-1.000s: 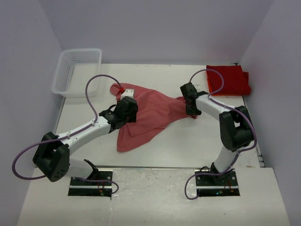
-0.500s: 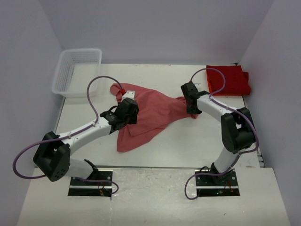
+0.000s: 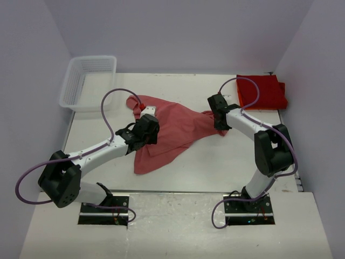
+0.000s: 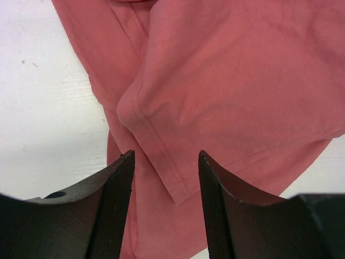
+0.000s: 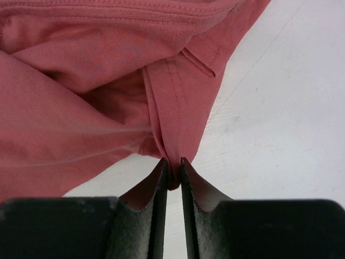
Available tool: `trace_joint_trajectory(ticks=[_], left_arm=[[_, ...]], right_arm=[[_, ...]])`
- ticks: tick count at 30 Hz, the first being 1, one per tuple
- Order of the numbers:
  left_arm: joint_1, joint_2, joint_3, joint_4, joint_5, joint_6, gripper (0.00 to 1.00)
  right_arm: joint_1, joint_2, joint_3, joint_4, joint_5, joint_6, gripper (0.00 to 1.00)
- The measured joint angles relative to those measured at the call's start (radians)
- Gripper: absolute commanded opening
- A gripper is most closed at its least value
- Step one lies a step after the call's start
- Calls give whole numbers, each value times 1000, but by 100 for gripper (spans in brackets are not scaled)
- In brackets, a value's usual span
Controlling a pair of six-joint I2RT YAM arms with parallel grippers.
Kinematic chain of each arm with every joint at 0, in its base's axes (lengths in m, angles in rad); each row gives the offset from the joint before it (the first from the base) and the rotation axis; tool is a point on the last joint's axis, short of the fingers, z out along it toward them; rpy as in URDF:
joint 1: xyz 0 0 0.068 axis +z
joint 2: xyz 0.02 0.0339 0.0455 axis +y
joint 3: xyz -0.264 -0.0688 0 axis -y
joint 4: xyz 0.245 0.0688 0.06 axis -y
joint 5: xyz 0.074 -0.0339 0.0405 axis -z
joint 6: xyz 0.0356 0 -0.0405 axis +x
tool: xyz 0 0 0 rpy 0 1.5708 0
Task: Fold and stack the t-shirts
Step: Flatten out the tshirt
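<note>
I am seeing the salmon-red t-shirt lying crumpled in the middle of the bench. My right claw is pinching a small fold at its right end, jaws almost together. My left claw is hanging half wide over the shirt's left side, holding nothing. The folded red t-shirts are sitting in the far right corner.

A faded salmon-red cloth t-shirt lies crumpled, unfolded, mid-worktop; brighter red folded t-shirts sit stacked flat in its far right corner.
</note>
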Motion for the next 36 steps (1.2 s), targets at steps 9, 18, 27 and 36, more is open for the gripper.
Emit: trace_joint_trajectory(ticks=[9, 18, 27, 36], left_arm=[[-1, 0, -5, 6, 4, -10, 63], [-1, -18, -163, 50, 68, -85, 73], [-1, 47, -165, 61, 73, -99, 67], [-113, 47, -135, 9, -13, -132, 62]], right_arm=[[-2, -3, -1, 1, -2, 4, 0], [-4, -138, -26, 8, -8, 4, 0], [-5, -161, -51, 29, -55, 3, 0], [-5, -161, -53, 30, -64, 3, 0]])
